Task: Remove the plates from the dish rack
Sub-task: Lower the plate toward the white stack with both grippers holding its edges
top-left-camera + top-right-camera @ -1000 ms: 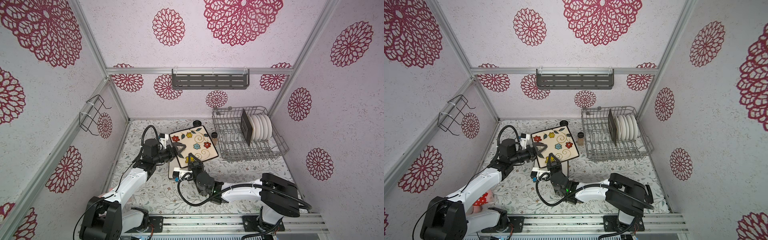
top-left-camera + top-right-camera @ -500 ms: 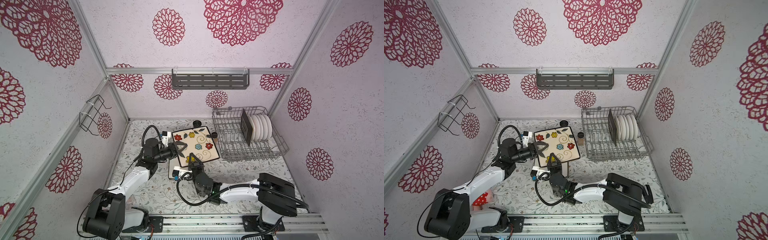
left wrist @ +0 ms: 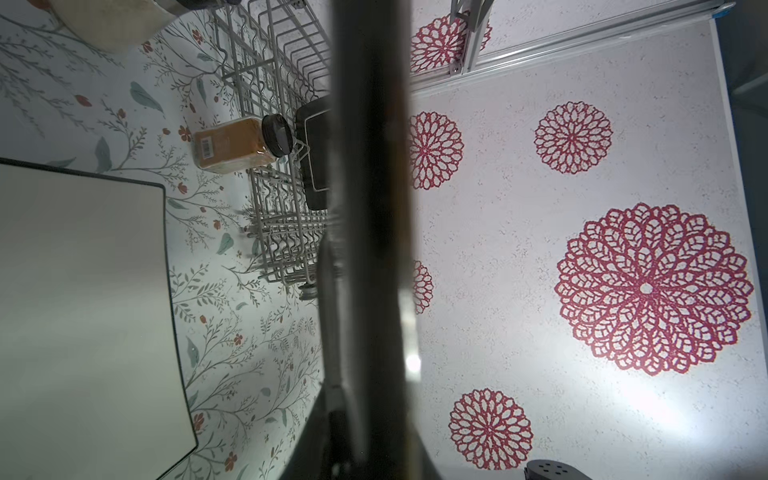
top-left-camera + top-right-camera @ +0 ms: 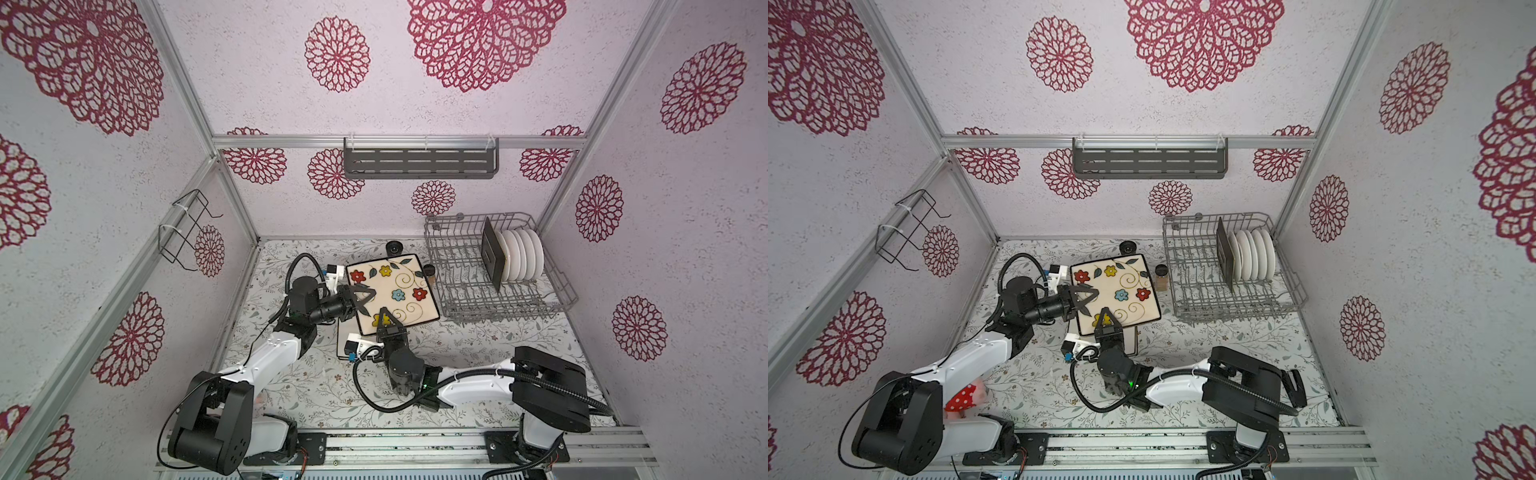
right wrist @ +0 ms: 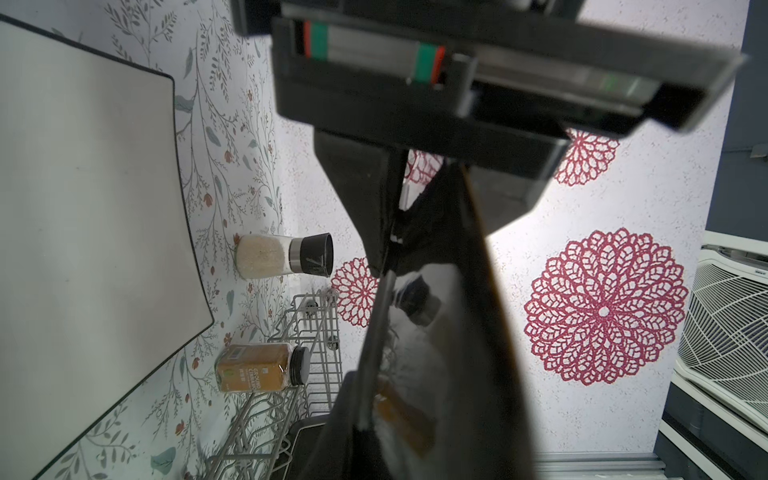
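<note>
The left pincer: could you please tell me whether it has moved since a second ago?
Yes. The left pincer has shifted slightly toward the dish rack, further over the flowered plate, and has shut on its edge.

Flowered square plate (image 4: 399,291) in the closed fingers of left gripper (image 4: 366,300) and right gripper (image 4: 385,314), beside the dish rack (image 4: 461,266).

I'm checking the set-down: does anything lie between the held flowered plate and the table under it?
Yes: a dark-rimmed cream plate lies flat on the table beneath the flowered plate; nothing else visible.
</note>
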You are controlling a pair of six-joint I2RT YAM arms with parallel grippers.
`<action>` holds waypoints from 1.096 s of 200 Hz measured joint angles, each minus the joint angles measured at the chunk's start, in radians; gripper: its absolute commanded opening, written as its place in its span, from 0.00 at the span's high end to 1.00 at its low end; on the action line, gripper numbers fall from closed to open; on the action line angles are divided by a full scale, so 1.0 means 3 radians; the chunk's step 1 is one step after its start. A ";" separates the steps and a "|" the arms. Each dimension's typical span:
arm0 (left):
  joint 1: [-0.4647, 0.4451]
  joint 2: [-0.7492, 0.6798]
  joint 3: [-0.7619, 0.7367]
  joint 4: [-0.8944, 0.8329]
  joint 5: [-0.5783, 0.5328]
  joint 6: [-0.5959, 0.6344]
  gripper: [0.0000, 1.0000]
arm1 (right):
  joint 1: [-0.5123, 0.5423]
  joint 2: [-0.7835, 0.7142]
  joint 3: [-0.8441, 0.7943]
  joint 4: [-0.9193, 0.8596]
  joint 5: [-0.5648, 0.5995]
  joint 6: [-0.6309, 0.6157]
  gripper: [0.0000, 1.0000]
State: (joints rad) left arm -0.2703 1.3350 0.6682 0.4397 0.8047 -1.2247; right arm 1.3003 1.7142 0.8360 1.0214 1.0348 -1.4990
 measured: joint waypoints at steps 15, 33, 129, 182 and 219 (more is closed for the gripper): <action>0.0000 0.0001 0.0000 0.0008 0.0011 0.0006 0.98 | -0.0001 0.0003 0.0000 -0.0004 -0.0001 0.0006 0.77; 0.0000 0.0001 0.0003 0.0004 0.0031 0.0060 1.00 | 0.0005 0.0006 0.0000 0.0020 0.0000 0.0024 0.70; -0.0008 0.0003 0.0100 -0.0449 0.0018 0.0370 1.00 | 0.0018 -0.0037 -0.0088 0.0209 -0.0074 0.0061 0.23; -0.0060 0.0003 0.0240 -0.0932 0.0001 0.0618 1.00 | 0.0084 -0.0498 -0.0439 -0.0228 -0.0239 0.0348 0.01; -0.0027 0.0042 0.0356 -0.1153 -0.0111 0.0785 1.00 | 0.0118 -0.1069 -0.0556 -0.1152 -0.0563 0.1021 0.01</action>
State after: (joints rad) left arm -0.2783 1.3476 0.7750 0.0937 0.7715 -0.9894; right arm 1.3357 1.3933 0.6693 0.6758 0.8658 -1.1927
